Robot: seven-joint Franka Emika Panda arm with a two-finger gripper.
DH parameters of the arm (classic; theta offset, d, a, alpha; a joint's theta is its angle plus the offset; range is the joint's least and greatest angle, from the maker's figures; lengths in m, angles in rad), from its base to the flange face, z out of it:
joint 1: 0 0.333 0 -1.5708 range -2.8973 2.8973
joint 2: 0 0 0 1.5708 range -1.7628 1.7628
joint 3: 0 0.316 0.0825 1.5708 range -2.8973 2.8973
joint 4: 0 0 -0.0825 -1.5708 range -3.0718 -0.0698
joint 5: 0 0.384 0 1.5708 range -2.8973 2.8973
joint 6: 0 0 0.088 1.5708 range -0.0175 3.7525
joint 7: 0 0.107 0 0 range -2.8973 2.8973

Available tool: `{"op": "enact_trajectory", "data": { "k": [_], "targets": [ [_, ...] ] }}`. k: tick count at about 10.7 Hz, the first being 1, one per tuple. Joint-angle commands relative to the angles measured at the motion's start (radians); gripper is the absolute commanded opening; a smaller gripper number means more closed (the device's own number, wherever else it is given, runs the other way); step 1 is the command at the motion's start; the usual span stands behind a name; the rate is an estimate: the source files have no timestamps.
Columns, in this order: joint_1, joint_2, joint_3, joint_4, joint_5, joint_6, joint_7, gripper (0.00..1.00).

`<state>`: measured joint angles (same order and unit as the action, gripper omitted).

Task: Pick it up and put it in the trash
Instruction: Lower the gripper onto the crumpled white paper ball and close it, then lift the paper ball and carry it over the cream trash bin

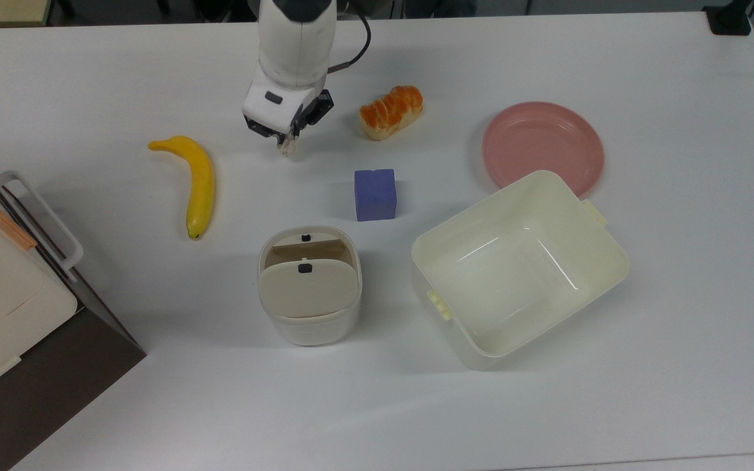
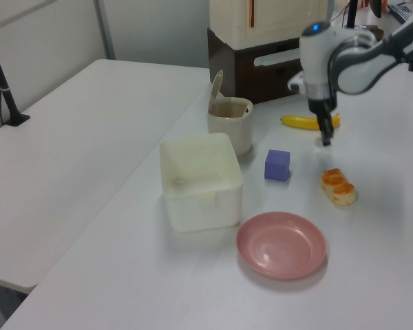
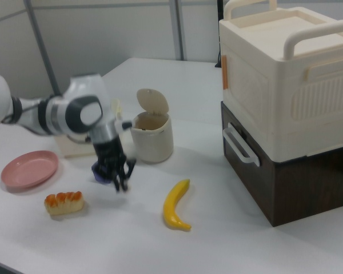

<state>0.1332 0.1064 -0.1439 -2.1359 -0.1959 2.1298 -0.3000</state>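
Observation:
The tiny whitish paper wad point(image 1: 291, 150) sits pinched at the tips of my gripper point(image 1: 288, 145), whose fingers are shut on it, just above the table between the banana and the bread. In the left view the gripper point(image 2: 325, 139) points straight down with a pale speck at its tip; in the right view the gripper point(image 3: 122, 184) hangs low over the table. The trash bin point(image 1: 309, 288) stands nearer the top view's bottom, its single beige flap raised. The same bin point(image 2: 229, 121) point(image 3: 152, 135) has its flap standing upright.
A banana point(image 1: 197, 184) lies to the top view's left of the gripper, the orange-topped bread point(image 1: 391, 112) to its right. A blue cube point(image 1: 375, 194), a lidless cream tub point(image 1: 585, 216) and a pink plate point(image 1: 542, 142) lie beyond. A large cream box point(image 3: 286, 74) on a dark stand borders the table.

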Motion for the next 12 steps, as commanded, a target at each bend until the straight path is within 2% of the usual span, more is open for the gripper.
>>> {"op": "enact_trajectory", "data": {
  "k": [1,2,4,5,6,7,8,11,12],
  "targets": [
    [0.003,-0.001,-0.006,0.323,0.145,-0.082,0.013,0.00],
    [-0.001,0.024,-0.008,0.409,0.185,-0.074,0.019,0.00],
    [-0.007,0.111,-0.005,0.511,0.211,0.011,0.063,0.00],
    [-0.006,0.165,-0.003,0.517,0.199,0.103,0.147,0.00],
    [-0.003,0.214,0.000,0.522,0.188,0.202,0.216,0.09],
    [0.000,0.245,0.001,0.522,0.176,0.255,0.264,0.90],
    [0.002,0.253,0.001,0.522,0.161,0.260,0.300,1.00],
    [0.008,0.213,0.003,0.516,0.170,0.231,0.306,1.00],
    [0.006,0.176,0.004,0.513,0.171,0.144,0.306,1.00]
  ]
}}
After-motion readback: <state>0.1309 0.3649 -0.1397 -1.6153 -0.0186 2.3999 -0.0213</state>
